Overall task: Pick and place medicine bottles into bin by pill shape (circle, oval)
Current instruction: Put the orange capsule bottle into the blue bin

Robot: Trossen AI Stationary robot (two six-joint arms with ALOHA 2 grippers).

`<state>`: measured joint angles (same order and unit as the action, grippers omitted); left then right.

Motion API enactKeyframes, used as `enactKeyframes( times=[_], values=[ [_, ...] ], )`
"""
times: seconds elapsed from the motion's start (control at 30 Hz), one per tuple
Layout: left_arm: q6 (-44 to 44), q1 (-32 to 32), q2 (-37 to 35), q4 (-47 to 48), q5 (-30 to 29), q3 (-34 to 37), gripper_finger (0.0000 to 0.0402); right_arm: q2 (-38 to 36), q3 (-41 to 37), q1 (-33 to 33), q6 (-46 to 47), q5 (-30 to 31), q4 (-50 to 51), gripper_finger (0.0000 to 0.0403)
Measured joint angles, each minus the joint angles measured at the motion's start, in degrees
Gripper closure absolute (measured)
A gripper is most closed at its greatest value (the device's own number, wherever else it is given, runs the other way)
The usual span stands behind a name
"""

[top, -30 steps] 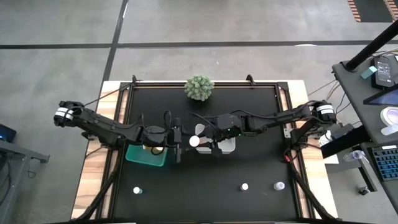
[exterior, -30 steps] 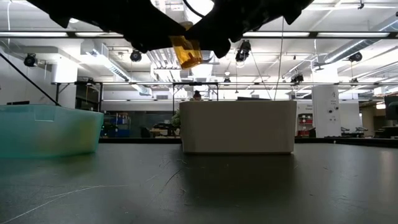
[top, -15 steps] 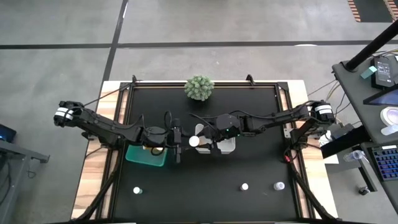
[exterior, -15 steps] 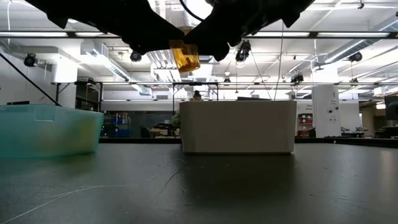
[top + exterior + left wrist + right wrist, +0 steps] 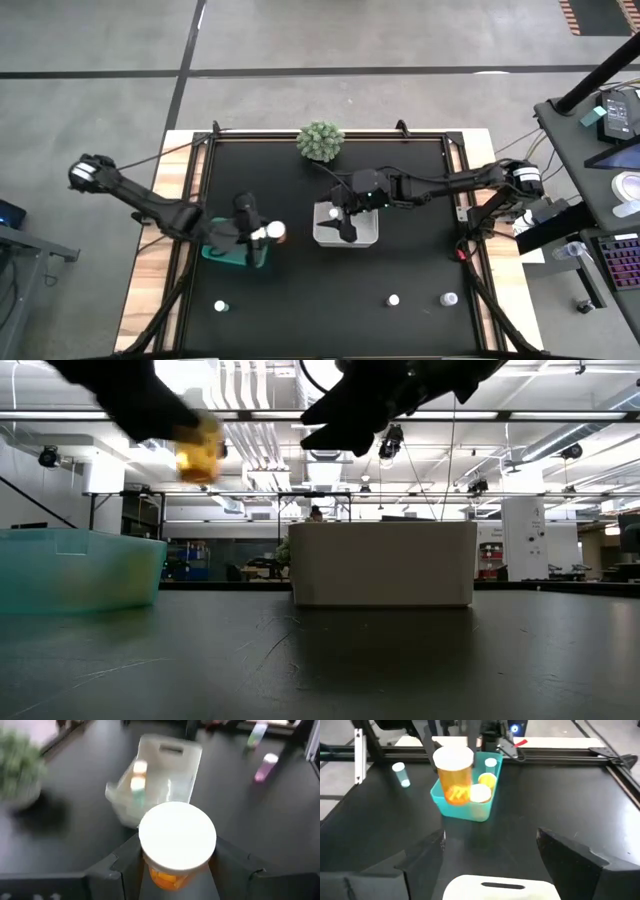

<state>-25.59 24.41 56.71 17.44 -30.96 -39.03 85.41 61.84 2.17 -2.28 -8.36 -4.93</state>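
My left gripper is shut on an amber medicine bottle with a white cap. It holds the bottle in the air at the right edge of the teal bin, which has several bottles inside. My right gripper hangs open with nothing between its fingers, over the white bin at mid-table. In the left wrist view the white bin has bottles in it. Three more bottles stand on their bases near the table's front edge. My left gripper pinches the bottle's amber body just below the white cap, one finger on each side. The fingers slant down from the table's left. The bottle is lifted clear and stands roughly upright, cap up.
A green spiky ball plant stands at the table's far edge, in the middle. The black mat lies bare between the bins and the front bottles. A raised frame runs around the mat.
The bottle was held between both grippers beside the white bin. My right gripper has opened, let go and drawn back a little toward the right. My left gripper has swung toward the table's left with the bottle, turning its wrist, to the teal bin's right edge.
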Motion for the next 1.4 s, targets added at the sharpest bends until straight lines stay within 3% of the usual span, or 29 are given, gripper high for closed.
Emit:
enactKeyframes(
  times=[0.2, 0.53, 0.97, 1.3, 1.4],
  values=[
    [-15.61, 8.4, -5.91, 14.35, -1.1, 0.03, 0.0234, 0.0, 0.0, 1.21, 0.92, -0.04, -0.15, 0.0094],
    [-22.66, 19.97, -4.18, 28.76, -2.48, 1.37, 0.0234, 0.0, -0.02, 1.25, 1.65, -0.02, -0.84, 0.0103],
    [-26.97, 19.91, -3.62, 19.79, -11.66, 8.6, 0.0236, 0.0, -0.02, 1.25, 4.05, -0.02, -1.79, 0.0105],
    [-29.68, 19.84, -0.45, 14.5, -13.07, 11.42, 0.0235, 0.0, -0.02, 1.25, 4.24, -0.02, -1.8, 0.0106],
    [-29.72, 19.84, 0.75, 14.46, -13.08, 11.42, 0.0218, 0.0, -0.02, 1.25, 4.22, -0.02, -1.79, 0.0105]
  ],
)
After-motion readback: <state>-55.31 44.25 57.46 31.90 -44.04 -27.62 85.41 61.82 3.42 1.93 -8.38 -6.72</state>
